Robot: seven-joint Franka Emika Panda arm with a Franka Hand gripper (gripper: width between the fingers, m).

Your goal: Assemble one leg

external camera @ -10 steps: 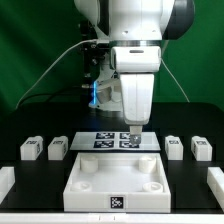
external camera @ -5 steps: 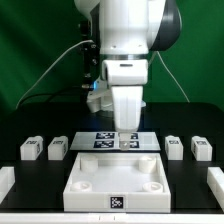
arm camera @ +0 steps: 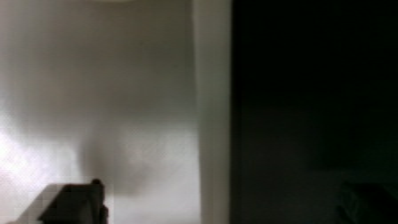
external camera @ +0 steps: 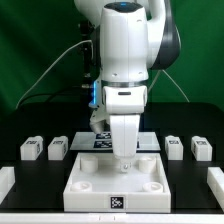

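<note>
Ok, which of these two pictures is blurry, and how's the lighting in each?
Wrist view: badly out of focus, a pale surface beside a dark half, the claw and its fingertips just dark smudges. Exterior view: sharp and evenly lit, the white tray and legs clear against the black table.

The tray (external camera: 90, 202) blocked the middle of the table's (external camera: 35, 176) near edge. Legs (external camera: 58, 149) stood in pairs toward both side edges, with the marker board between.

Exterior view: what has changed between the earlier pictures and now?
The gripper moved from above the marker board toward the camera and now hangs over the tray. It took hold of nothing. The four legs, the tray and the marker board stayed in place.
</note>
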